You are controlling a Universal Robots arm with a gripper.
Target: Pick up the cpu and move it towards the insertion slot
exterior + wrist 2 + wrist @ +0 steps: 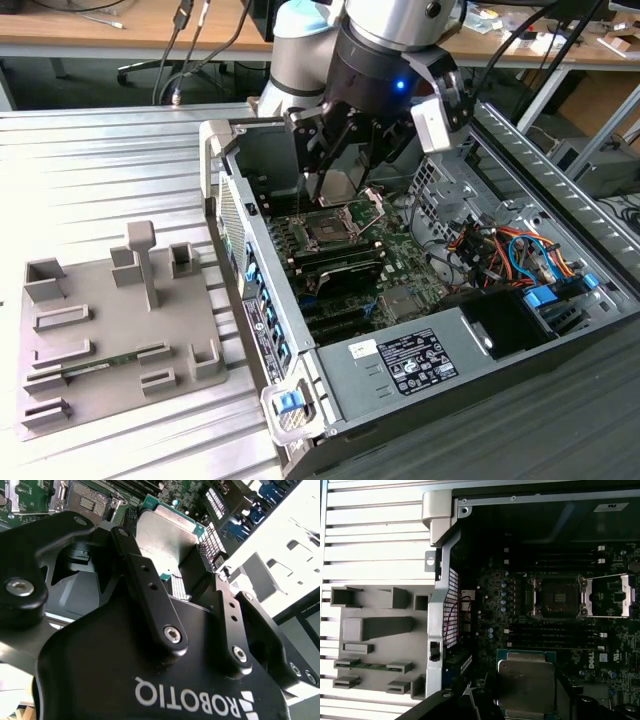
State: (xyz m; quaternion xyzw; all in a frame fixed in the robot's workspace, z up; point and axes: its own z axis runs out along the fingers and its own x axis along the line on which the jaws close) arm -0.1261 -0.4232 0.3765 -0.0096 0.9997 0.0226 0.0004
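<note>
Gripper [335,185] was down inside the open PC case [520,330], fingers clamped on the cpu [338,187]. In the second wrist view the black fingers [150,587] pinched the chip's [165,540] opposite edges, silvery lid facing out, thin green rim showing at the far corner. In the first wrist view the cpu [526,682] hung in the gripper, lid toward the cam, clear of the board.

The insertion slot [328,228] sat just below the held chip in the exterior view: dark square socket, silver frame, retention plate [367,208] flipped open and standing up beside it. The first wrist view had the same socket [557,597] w/ plate [612,596] swung out flat alongside. Chip was near the slot, above it, not seated; a gap showed between them.

Long black memory slots [345,262] ran next to the socket on the green motherboard [400,285].

On the exterior view's left, outside the case, a gray parts fixture [120,330] lay on the slatted metal table [100,180], w/ a narrow green memory stick [100,363] lying in it, well apart from the arm. The first wrist view caught that fixture [375,645] too.
</note>
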